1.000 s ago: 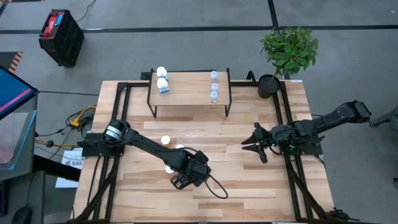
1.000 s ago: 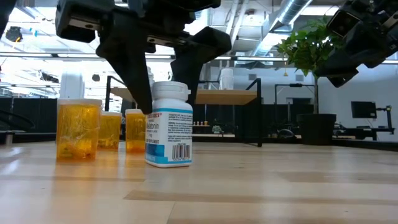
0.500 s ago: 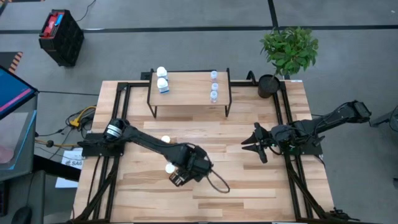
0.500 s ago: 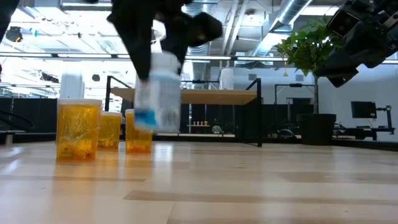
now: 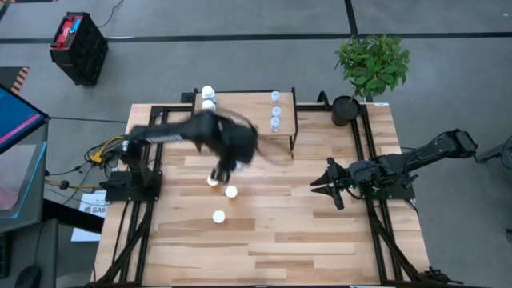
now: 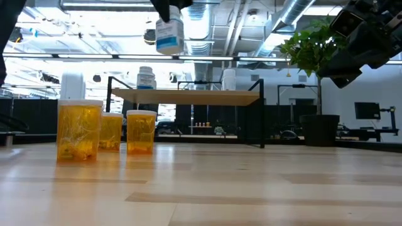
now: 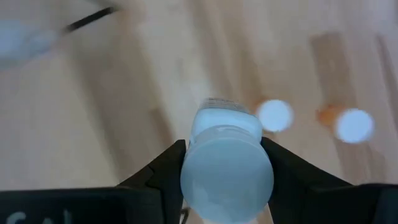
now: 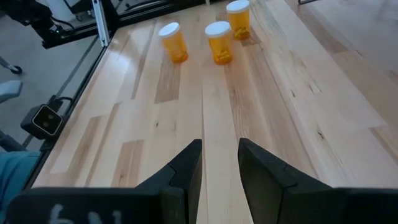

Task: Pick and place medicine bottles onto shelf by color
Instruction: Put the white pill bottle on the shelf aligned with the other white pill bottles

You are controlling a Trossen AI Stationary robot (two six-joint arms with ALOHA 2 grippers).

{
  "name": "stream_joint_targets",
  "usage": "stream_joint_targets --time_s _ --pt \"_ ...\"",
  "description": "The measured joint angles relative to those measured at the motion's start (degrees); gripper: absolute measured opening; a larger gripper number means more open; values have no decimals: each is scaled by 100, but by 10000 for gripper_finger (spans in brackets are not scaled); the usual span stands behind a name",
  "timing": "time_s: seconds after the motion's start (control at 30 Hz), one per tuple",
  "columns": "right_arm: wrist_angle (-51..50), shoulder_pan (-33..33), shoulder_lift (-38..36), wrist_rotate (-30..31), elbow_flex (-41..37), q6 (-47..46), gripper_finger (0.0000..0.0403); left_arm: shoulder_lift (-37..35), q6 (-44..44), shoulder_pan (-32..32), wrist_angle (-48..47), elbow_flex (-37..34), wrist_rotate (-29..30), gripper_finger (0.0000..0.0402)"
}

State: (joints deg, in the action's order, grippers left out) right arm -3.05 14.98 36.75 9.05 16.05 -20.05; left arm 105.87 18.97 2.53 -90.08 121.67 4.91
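Observation:
My left gripper (image 7: 227, 155) is shut on a white bottle (image 6: 169, 34) with a blue-edged label, high above the table. In the high view it is blurred (image 5: 228, 152), just near of the shelf (image 5: 244, 120). Two white bottles (image 5: 209, 98) stand on the shelf's left end and three clear bluish ones (image 5: 275, 110) on its right. Three orange bottles (image 5: 222, 194) stand on the tabletop; they also show in the low view (image 6: 110, 130). My right gripper (image 8: 219, 155) is open and empty over the table's right side (image 5: 322, 182). My left gripper pinches the white bottle just below its white cap (image 7: 227, 177), between its two fingers (image 7: 165, 168), one on each side. The fingers come from above, pointing down. The bottle hangs upright below them, lifted clear of the table, its labelled body (image 6: 169, 41) downward.
A potted plant (image 5: 372, 64) stands at the table's far right corner, right of the shelf. Black frame rails (image 5: 364, 160) run along the table's left and right sides. The near half of the wood tabletop (image 5: 280, 248) carries nothing but one orange bottle, toward the left.
My left gripper has shut on the white bottle that stood near the orange ones. It has lifted the bottle clear of the table, going quickly up and toward the far edge and the shelf. The orange bottles have stayed where they were.

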Motion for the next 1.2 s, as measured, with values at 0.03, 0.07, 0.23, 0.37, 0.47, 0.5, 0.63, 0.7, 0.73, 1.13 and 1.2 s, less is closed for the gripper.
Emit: stream_joint_targets --time_s 0.03,0.07,0.23,0.37,0.47,0.5,0.63,0.7,0.73,1.13,1.2 --pt "4 0 -2 0 0 0 127 -93 -71 225 13 -14 11 146" --pt "-3 0 -2 0 1 0 127 -202 -101 439 7 -48 0 146" --pt "-145 0 -2 -1 2 2 127 -683 -338 1367 3 -471 6 146" --pt "-244 0 0 -1 2 -2 127 -971 -206 1868 14 -1024 3 146" --pt "-257 0 0 -1 2 0 127 -1087 -154 2129 21 -1455 -118 146" --pt "-254 -1 -1 -1 2 1 127 -1103 -118 2190 78 -1572 -178 146" --pt "-256 -2 0 -1 2 2 127 -1121 51 2388 418 -1850 -79 148" --pt "-256 -2 0 -1 2 0 127 -1117 141 2514 441 -1955 -72 149" --pt "-256 -2 0 -1 2 0 127 -1117 146 2583 432 -2003 -68 149" --pt "-256 -2 0 -1 2 -87 127 -1115 375 3167 864 -2184 -149 148" --pt "-257 -2 0 -2 2 -92 127 -1115 375 3221 857 -2184 -156 147"
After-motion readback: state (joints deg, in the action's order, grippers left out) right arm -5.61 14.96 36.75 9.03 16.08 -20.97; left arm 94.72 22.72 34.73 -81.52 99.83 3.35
